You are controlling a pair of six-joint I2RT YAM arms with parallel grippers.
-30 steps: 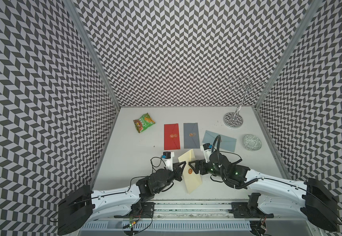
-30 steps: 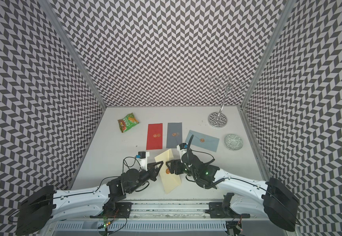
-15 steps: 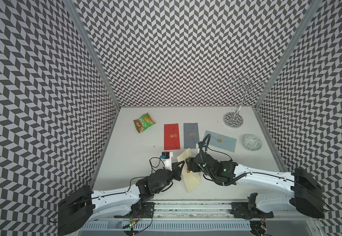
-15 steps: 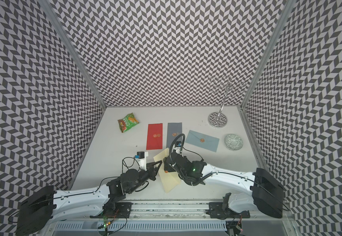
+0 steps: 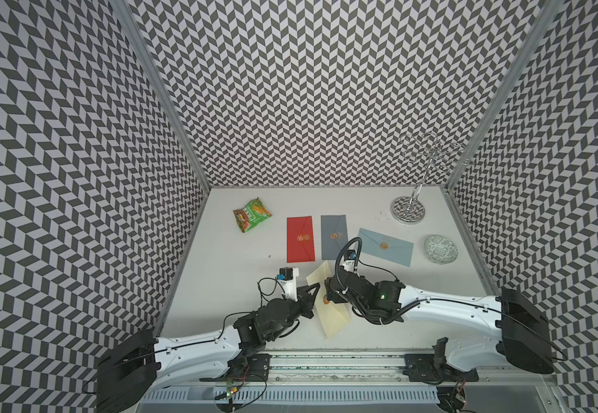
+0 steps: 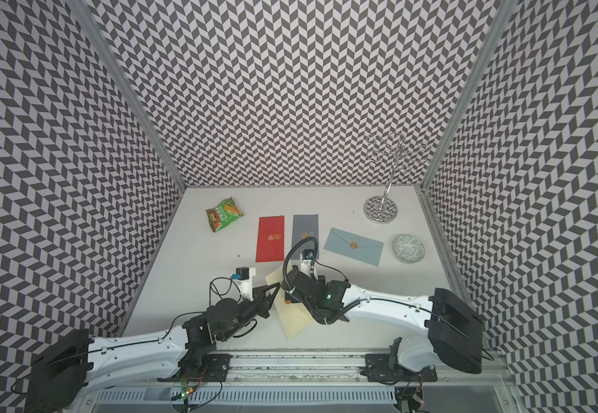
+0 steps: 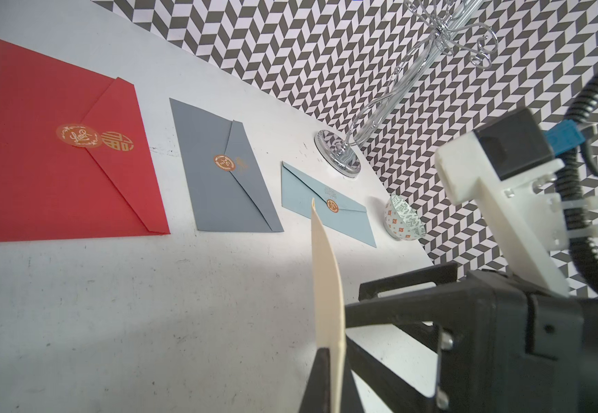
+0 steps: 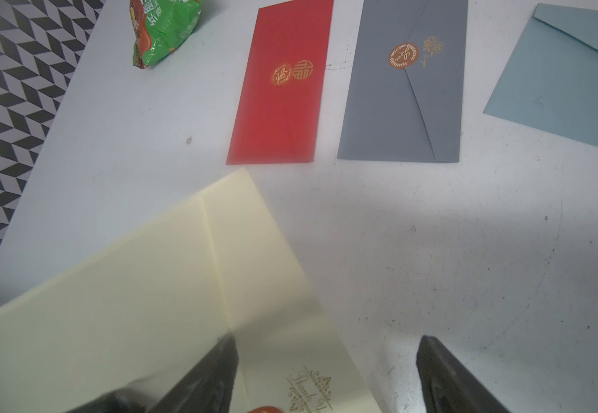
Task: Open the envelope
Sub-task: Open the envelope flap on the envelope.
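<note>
white table [image 5: 236, 271], lightly scuffed
snack packet [image 5: 252, 214], red envelope [image 5: 300, 239], grey envelope [image 5: 334, 236], pale blue envelope [image 5: 385, 246], wire stand [image 5: 408, 211], patterned bowl [image 5: 440, 249].

The left arm [image 5: 197, 348] and right arm [image 5: 451, 313] have white shells, black joints and jaws, and ribbed black cables [image 7: 567, 193].

black-and-white chevron walls [image 5: 326, 89] on three sides enclose a scuffed white tabletop [image 5: 226, 279], evenly lit.
</note>
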